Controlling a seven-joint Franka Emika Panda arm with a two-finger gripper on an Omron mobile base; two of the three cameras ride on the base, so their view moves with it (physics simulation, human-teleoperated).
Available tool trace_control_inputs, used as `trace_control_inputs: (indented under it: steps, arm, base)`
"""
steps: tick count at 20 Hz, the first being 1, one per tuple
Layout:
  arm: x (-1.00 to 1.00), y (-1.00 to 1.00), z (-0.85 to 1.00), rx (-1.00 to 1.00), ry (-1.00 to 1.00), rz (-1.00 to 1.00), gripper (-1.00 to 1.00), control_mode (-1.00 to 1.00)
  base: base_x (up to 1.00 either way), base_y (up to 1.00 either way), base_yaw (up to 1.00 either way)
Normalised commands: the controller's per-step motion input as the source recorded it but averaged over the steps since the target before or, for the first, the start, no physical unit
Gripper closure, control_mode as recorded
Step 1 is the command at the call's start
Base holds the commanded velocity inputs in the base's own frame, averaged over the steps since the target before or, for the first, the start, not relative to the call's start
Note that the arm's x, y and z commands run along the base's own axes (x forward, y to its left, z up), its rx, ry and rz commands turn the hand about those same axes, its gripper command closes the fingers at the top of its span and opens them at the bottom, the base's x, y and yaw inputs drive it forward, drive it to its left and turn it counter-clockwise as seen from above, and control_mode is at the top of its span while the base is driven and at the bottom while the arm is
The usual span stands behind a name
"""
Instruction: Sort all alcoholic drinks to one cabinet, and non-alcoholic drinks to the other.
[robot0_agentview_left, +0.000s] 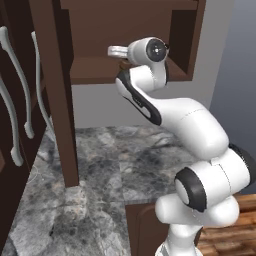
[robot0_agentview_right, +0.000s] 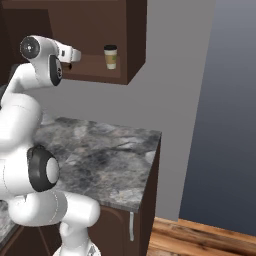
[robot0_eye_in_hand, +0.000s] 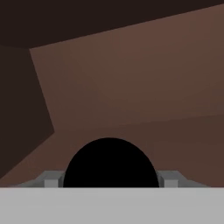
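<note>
Gripper (robot0_agentview_right: 75, 54) at upper left, inside the open wall cabinet (robot0_agentview_right: 135, 60), apparently clamps a black-lidded cup (robot0_eye_in_hand: 109, 162) (lid between the fingers); another coffee cup (robot0_agentview_right: 110, 56) already shelved.

One tan cup (robot0_agentview_right: 110, 56) with a black lid stands on the open cabinet's (robot0_agentview_right: 135, 45) shelf in the right base view, and one round black lid (robot0_eye_in_hand: 110, 162) shows between the gripper's fingers in the hand view; whether that is a second cup cannot be told. There is one open wall cabinet, one open door (robot0_agentview_left: 59, 95) to its left, and three long pale handles (robot0_agentview_left: 17, 70) on the dark doors at the far left. One marble counter (robot0_agentview_right: 105, 155) lies below, with one low cabinet (robot0_agentview_right: 117, 227) under it carrying one short handle (robot0_agentview_right: 131, 226).
</note>
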Motion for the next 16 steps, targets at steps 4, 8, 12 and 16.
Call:
trace_control_inputs:
  steps: [4,8,12,16]
  arm:
    - [0.48,0.06,-0.23,0.00,0.01,0.00,1.00,-1.00]
    - [0.49,0.07,-0.22,0.00,0.02,0.00,1.00,-1.00]
    - [0.50,0.09,-0.21,0.00,0.03,0.00,1.00,-1.00]
    - [0.47,0.07,-0.24,0.00,0.02,-0.01,1.00,-1.00]
  base:
    - [0.00,0.00,0.00]
    - [0.00,0.00,0.00]
    - [0.00,0.00,0.00]
    - [0.00,0.00,0.00]
